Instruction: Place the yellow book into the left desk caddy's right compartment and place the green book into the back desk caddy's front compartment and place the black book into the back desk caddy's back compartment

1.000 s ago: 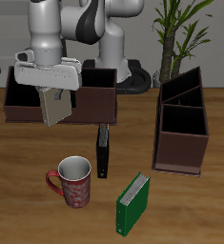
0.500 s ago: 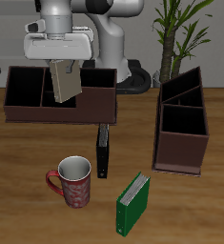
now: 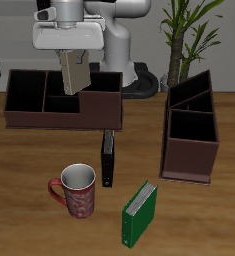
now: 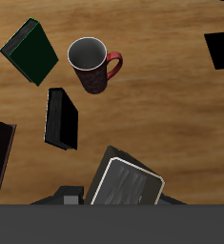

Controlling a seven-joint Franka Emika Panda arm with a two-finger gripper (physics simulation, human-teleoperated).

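One book, the yellow book (image 3: 71,73), hangs clamped in the gripper (image 3: 67,50) above the back desk caddy (image 3: 101,108). The step in hand is carrying it. Next, the arm must travel toward 3 o'clock, to the left desk caddy (image 3: 192,150) and its right compartment.

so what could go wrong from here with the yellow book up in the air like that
The gripper holds the yellow book by its upper end only, hanging tilted above the back caddy. It could swing or slip out in transit.

The left caddy lies across the table, and its compartments look narrow, so a tilted book may catch a wall.

A low path could clip the back caddy's taller end section.
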